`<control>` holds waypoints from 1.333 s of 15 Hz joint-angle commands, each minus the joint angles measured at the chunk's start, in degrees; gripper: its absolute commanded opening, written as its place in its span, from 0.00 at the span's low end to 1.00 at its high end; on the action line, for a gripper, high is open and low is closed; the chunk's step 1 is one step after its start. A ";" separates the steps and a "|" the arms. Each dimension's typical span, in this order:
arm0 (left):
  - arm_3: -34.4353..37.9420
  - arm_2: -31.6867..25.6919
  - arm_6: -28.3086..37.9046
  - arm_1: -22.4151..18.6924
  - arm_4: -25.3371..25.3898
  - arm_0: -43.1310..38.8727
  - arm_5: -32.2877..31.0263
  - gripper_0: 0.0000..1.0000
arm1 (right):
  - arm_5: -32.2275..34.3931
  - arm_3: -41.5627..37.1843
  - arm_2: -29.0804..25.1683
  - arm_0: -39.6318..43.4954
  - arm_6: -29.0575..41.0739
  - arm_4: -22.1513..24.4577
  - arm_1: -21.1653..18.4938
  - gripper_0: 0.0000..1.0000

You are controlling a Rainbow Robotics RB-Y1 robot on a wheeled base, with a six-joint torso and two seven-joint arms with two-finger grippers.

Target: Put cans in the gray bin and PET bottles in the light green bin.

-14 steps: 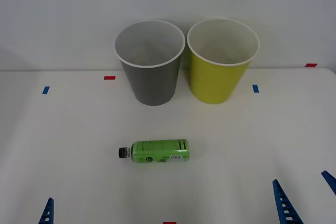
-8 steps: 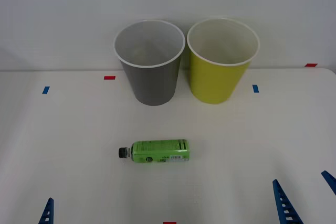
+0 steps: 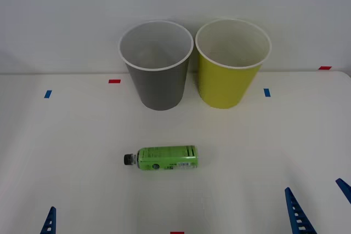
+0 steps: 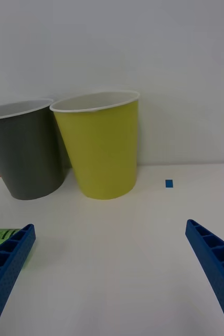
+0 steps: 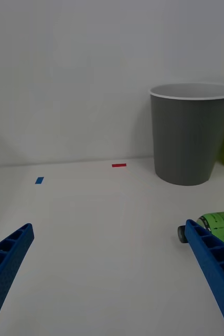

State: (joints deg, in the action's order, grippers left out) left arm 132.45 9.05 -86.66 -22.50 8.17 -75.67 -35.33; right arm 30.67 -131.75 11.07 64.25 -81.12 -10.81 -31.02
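Bottle (image 3: 163, 159) — small, green-labelled plastic, black-capped — lies on its side on my smooth white table (image 3: 66, 152) before the tapered gray bin (image 3: 157, 65) and lime bin (image 3: 231, 64), while my ribbed blue left gripper (image 5: 109, 278) and right gripper (image 4: 112, 273) hover spread apart, holding nothing.

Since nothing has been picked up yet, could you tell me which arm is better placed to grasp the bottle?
Probably the left. The PET bottle lies on its side left of the table's middle, cap toward the left gripper, whose finger nearly overlaps it in that wrist view. The right gripper, also open, waits farther off.
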 commanded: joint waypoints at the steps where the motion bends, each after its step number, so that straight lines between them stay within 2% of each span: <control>1: 0.00 0.00 0.00 0.00 0.00 0.00 0.00 1.00 | 0.00 0.00 0.00 0.00 0.00 0.00 0.00 1.00; 20: 0.00 0.00 0.00 0.00 0.00 0.00 0.00 1.00 | 0.00 0.00 0.00 0.00 0.00 0.00 0.00 1.00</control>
State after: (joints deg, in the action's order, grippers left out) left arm 132.45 9.05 -86.66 -22.50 8.17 -75.67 -35.33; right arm 30.67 -131.75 11.07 64.25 -81.12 -10.81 -31.02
